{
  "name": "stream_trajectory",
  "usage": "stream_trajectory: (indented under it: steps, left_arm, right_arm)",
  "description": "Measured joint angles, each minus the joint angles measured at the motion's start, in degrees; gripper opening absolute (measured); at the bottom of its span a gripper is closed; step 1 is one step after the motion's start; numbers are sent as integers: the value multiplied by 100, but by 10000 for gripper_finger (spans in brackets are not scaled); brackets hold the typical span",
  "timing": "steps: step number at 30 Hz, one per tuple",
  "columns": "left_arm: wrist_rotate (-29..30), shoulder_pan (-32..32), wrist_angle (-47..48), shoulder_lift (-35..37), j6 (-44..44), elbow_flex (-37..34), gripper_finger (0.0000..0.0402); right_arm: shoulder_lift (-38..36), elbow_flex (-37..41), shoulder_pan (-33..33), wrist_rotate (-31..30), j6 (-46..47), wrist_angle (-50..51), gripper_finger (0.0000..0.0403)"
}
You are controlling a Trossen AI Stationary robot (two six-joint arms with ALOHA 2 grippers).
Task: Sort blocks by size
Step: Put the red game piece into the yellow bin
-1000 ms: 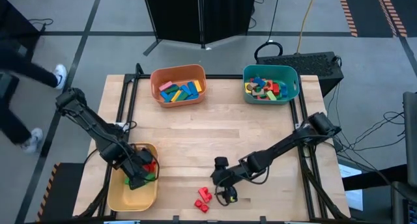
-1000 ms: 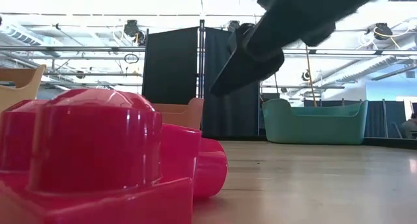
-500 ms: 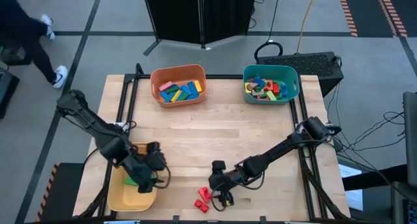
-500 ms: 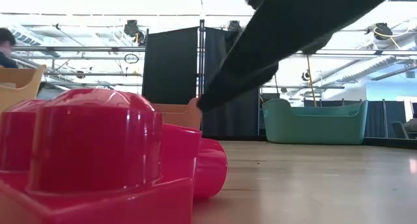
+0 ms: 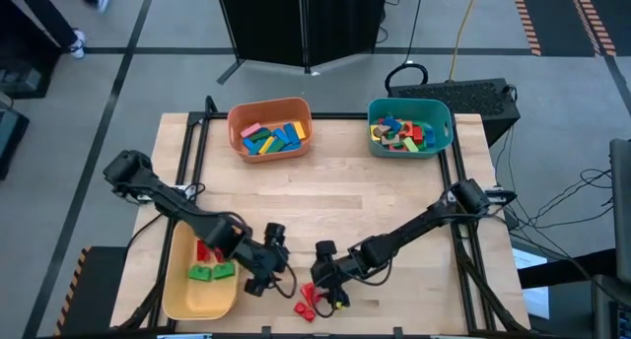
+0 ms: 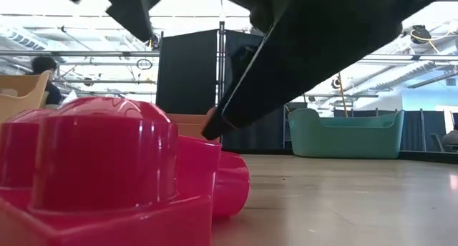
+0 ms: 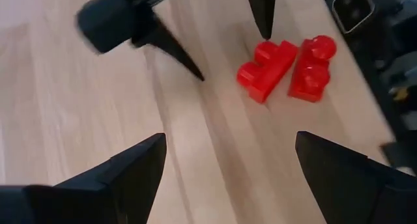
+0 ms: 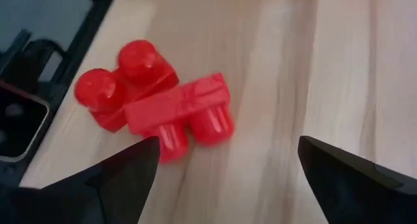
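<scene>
The left arm reaches from the table's left edge diagonally toward the front centre, with the left gripper well above the bare wood just right of the yellow bin. Its fingers are spread wide and hold nothing.

The right arm extends from the right edge, stretched low across the table, and places the right gripper close to two red studded bricks near the front edge. Its fingers are likewise parted and empty, beside the bricks without contact. The two bricks touch each other; one lies tipped on its side with its studs pointing sideways.

Other blocks rest in the orange bin, the teal bin and the yellow bin. The two grippers stand near each other.
</scene>
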State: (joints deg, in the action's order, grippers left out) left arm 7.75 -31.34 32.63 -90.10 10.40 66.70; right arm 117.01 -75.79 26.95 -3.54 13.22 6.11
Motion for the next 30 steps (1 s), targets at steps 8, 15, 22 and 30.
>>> stream_trajectory:
  steps: [8,15,22,30]
  left_arm:
    - [-417,29,-935,-705,-1724,0,336]
    - [-1178,331,-1879,-1297,-2314,0,335]
    - [-1782,537,-2450,-1718,-2639,0,298]
    - [-2259,652,-2916,-2057,-2780,0,277]
  right_arm:
    - [-127,-2,408,-84,1356,1049,357]
    - [-143,-2,1055,-82,2650,1446,357]
    - [-142,-2,1529,-264,3832,1427,357]
    - [-142,-2,1673,-248,4273,1425,357]
